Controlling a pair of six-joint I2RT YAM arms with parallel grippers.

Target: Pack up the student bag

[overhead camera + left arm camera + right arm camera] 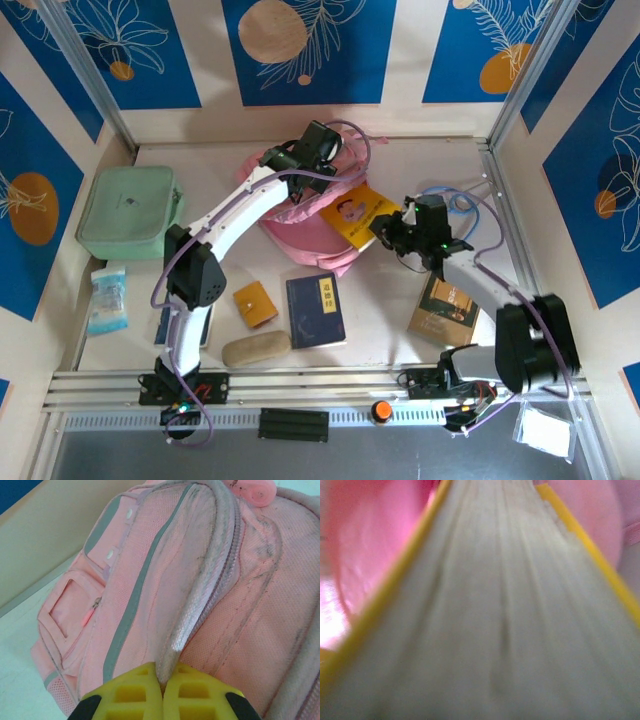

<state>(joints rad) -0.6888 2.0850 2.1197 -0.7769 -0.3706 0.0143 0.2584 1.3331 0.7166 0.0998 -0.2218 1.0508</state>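
my left gripper [162, 682] is clenched on the student bag's [235, 630] trim strip [200, 595] near the counter's [430, 165] far edge; my right gripper [387, 229] grasps the yellow book [505, 605].

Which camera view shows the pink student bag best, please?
Left wrist: the student bag is sharp, pockets and zips clear. In the top external view, the left arm and yellow book cover much of it. The right wrist gives blurred pink beside the book's pages.

Free lane — between green case [130, 212] and student bag [300, 240].
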